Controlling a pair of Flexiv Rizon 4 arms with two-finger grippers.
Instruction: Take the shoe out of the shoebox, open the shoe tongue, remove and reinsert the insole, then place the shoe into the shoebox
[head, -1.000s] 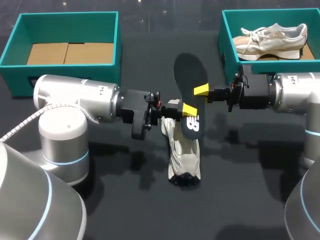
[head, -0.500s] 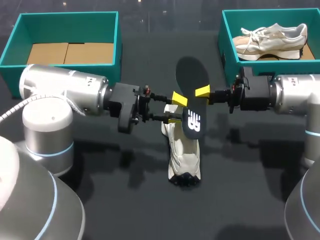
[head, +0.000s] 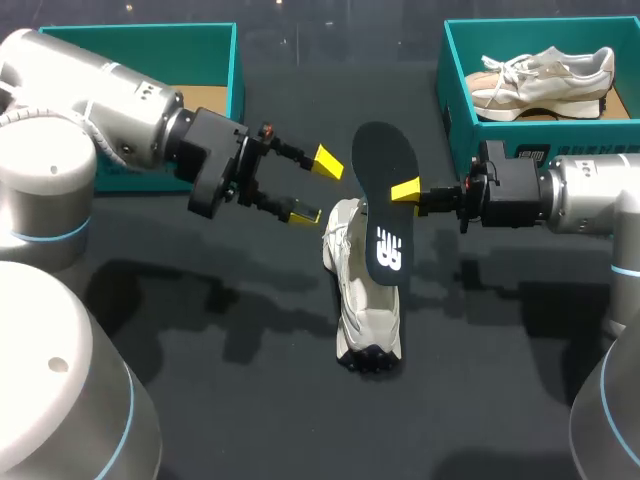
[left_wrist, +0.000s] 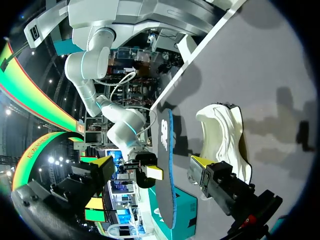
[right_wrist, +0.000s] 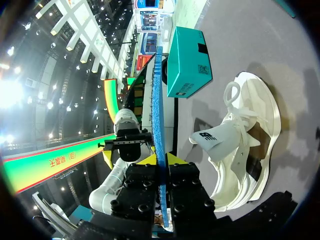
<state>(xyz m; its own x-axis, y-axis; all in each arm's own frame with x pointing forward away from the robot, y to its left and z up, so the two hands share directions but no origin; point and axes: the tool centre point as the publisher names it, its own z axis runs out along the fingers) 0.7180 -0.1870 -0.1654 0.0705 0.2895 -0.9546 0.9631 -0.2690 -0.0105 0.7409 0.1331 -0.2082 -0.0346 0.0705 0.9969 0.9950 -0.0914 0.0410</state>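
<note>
Right gripper (head: 400, 190) pinches the dark insole (head: 383, 170) (blue underneath) above the cream shoe (head: 365, 305); left gripper (head: 315, 187) spread wide.

The insole (head: 385, 195) hides the shoe's (head: 365, 310) far end and one finger of the right hand (head: 400, 190). The left arm (head: 100, 90) covers the left shoebox's (head: 135, 55) near wall. The picture's edge crops the right shoebox (head: 455, 100).

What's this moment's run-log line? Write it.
right gripper: shut on insole | left gripper: open, clear of insole | shoe: on table
</note>
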